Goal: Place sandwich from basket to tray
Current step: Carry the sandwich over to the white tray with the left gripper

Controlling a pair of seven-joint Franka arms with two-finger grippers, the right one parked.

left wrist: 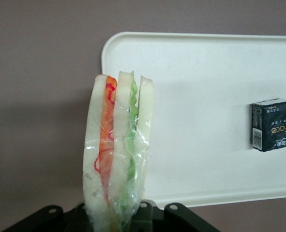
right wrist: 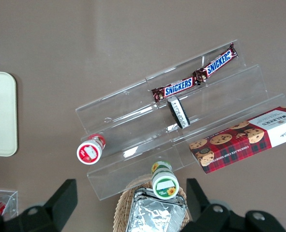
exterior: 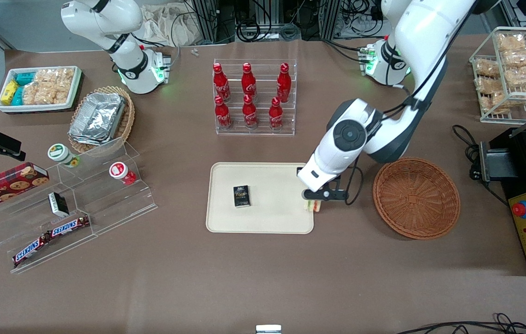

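Note:
My left gripper (exterior: 313,200) is shut on the clear-wrapped sandwich (left wrist: 117,154), a wedge of pale bread with orange-red and green layers. It holds the wedge above the edge of the cream-beige tray (exterior: 267,218) that is nearest the basket. In the front view only a small part of the sandwich (exterior: 312,206) shows under the gripper. The tray (left wrist: 205,106) lies below the sandwich in the left wrist view. The reddish-brown wicker basket (exterior: 416,198) stands beside the tray toward the working arm's end and holds nothing.
A small black box (exterior: 241,195) lies on the tray, also seen in the left wrist view (left wrist: 272,124). A clear rack of red bottles (exterior: 254,97) stands farther from the front camera than the tray. A clear stepped shelf (exterior: 72,204) with snacks lies toward the parked arm's end.

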